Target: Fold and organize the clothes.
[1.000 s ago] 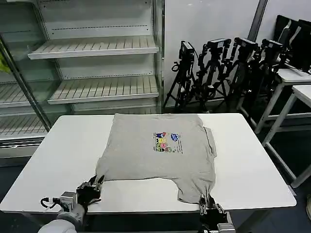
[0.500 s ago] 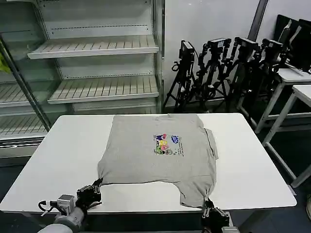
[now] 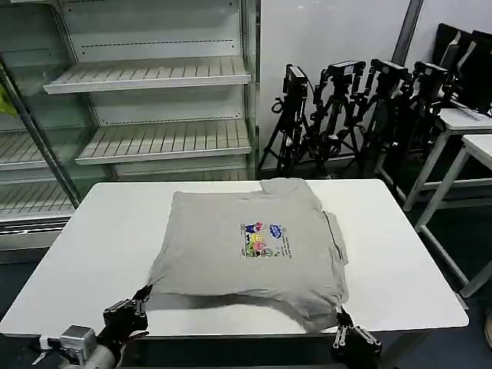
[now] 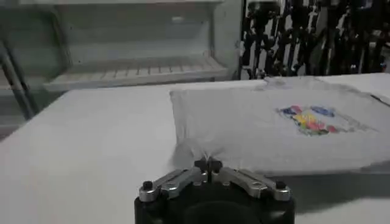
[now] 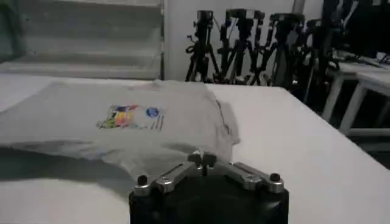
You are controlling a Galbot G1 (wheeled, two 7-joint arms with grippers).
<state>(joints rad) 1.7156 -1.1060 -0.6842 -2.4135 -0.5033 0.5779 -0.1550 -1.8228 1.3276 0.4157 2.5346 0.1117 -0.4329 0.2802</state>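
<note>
Both grippers, left (image 3: 141, 296) and right (image 3: 339, 314), have lifted, the left also pulling back toward the near edge. The shirt (image 3: 250, 246) slides with them (near hem lifting, casting shadow).

Empty white shelving (image 3: 154, 108) stands behind the table (image 3: 92, 238), black tripods (image 3: 346, 115) alongside.

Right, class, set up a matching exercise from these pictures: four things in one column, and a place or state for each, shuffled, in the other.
Things:
1. T-shirt
2. left end effector
3. right end effector
4. tripods

Places or states:
A. standing behind the table
B. pinching the shirt's near left corner
C. spread on the white table
D. pinching the shirt's near right corner

Pairs: 1-C, 2-B, 3-D, 4-A
</note>
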